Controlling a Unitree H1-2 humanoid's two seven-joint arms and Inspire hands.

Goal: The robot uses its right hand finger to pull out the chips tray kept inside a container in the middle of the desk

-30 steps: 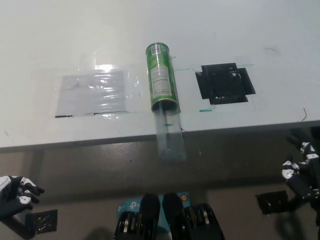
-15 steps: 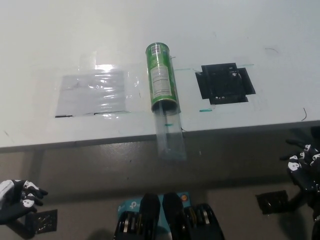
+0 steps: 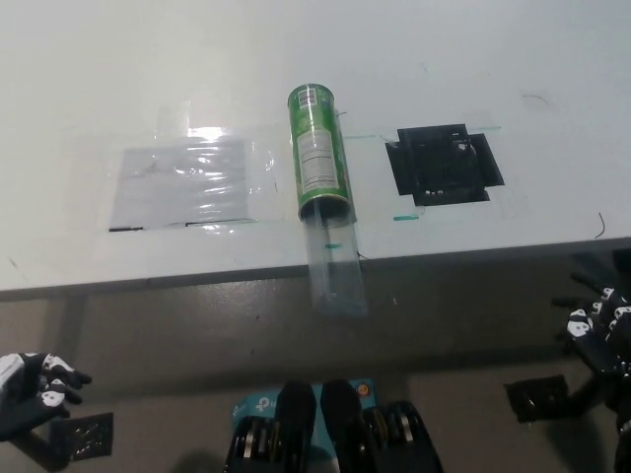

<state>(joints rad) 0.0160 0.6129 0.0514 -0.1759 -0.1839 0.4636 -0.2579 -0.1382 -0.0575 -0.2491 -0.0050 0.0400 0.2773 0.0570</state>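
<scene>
Clear tray (image 3: 335,271) sticks out of can (image 3: 319,153) past tabletop (image 3: 148,79) edge: light, thin, slippery; hook at near lip. Right hand (image 3: 601,325) & left hand (image 3: 35,379) low, well away from can, empty, right fingers reaching out, left half curled.

Bright overhead glare, soft focus

One green container (image 3: 319,153), one clear tray (image 3: 335,264), one plastic sheet (image 3: 183,183), one black square patch (image 3: 446,164), two hands: left hand (image 3: 35,386), right hand (image 3: 601,325).

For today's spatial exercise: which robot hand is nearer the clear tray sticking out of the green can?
Right, slightly. The right hand sits off the desk edge at the tray's right; the left hand hangs lower, far left.
</scene>
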